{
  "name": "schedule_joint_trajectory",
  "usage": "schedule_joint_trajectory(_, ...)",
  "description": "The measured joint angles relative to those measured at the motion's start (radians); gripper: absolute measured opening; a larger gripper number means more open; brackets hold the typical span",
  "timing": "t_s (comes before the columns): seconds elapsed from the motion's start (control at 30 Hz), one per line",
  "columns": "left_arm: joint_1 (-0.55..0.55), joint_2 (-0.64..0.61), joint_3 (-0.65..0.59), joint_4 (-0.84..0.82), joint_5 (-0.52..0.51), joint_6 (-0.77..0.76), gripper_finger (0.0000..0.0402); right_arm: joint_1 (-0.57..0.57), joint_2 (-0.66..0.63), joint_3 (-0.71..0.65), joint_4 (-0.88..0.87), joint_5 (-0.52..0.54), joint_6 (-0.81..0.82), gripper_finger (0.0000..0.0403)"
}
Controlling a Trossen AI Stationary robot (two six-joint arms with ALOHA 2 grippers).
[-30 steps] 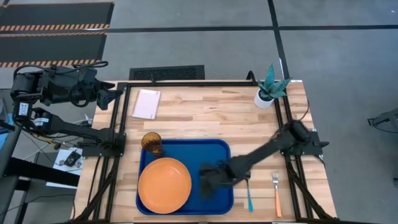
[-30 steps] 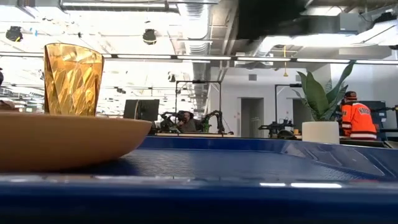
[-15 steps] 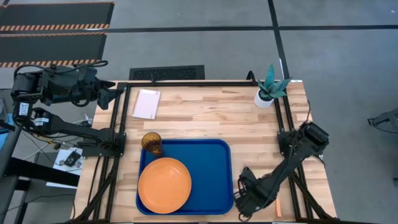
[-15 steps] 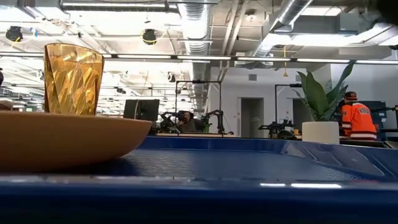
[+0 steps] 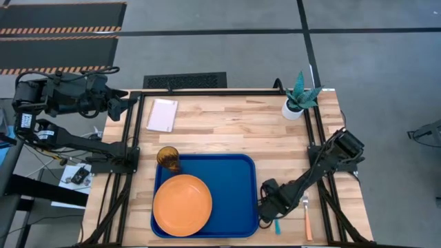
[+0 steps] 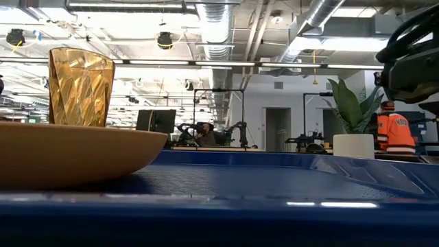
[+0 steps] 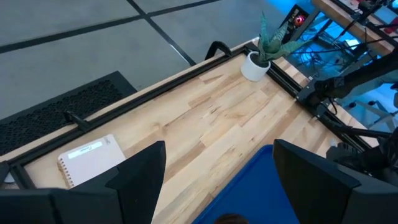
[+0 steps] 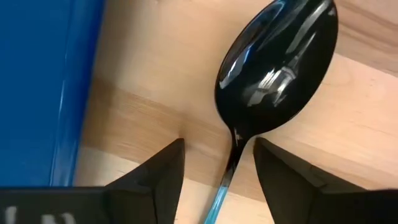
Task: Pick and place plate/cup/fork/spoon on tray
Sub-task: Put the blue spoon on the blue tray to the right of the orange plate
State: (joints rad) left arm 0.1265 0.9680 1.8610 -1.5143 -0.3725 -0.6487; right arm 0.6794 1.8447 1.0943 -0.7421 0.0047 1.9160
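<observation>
On the tray (image 5: 234, 186) sit the plate (image 5: 182, 204) and cup (image 5: 167, 158); fork (image 5: 306, 215) remains; right jaws spread astride the spoon (image 8: 273, 68).

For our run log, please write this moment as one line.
right gripper: open, fingers either side of blue-handled black spoon on wood table | left gripper: open, parked | round orange plate, amber cup: on blue plastic tray | orange-handled fork: on table

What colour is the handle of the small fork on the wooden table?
Orange, clearest in the high view: the silver-tined fork.
</observation>
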Motion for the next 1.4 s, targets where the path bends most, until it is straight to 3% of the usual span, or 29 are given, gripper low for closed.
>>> schedule_joint_trajectory(0.13, 0.000, 0.000, 0.000, 0.000, 0.000, 0.000, 0.0282, -0.008, 0.000, -0.002, 0.008, -0.027, -0.010, 0.0169)
schedule_joint_trajectory(0.33, 0.000, 0.000, 0.000, 0.001, -0.006, 0.013, 0.0282, -0.005, 0.004, -0.002, 0.014, -0.045, -0.002, 0.0039)
schedule_joint_trajectory(0.4, 0.000, 0.000, 0.000, 0.001, -0.008, 0.014, 0.0282, -0.005, 0.004, -0.002, 0.016, -0.046, -0.008, 0.0014)
schedule_joint_trajectory(0.63, 0.000, 0.000, 0.000, 0.002, -0.009, 0.024, 0.0282, -0.016, -0.029, -0.008, 0.015, -0.050, -0.004, 0.0016)
schedule_joint_trajectory(0.83, 0.000, 0.000, 0.000, 0.002, -0.008, 0.029, 0.0282, -0.034, -0.156, -0.004, 0.022, -0.040, -0.002, 0.0011)
schedule_joint_trajectory(1.0, 0.000, 0.000, 0.000, 0.002, -0.008, 0.039, 0.0282, -0.079, -0.198, 0.056, 0.013, 0.023, -0.022, 0.0004)
schedule_joint_trajectory(1.27, 0.000, 0.000, 0.000, 0.002, -0.008, 0.050, 0.0282, -0.230, -0.020, 0.318, 0.024, 0.055, -0.256, 0.0004)
schedule_joint_trajectory(1.4, 0.000, 0.000, 0.000, 0.002, -0.006, 0.050, 0.0282, -0.291, 0.086, 0.439, 0.021, 0.123, -0.317, 0.0011)
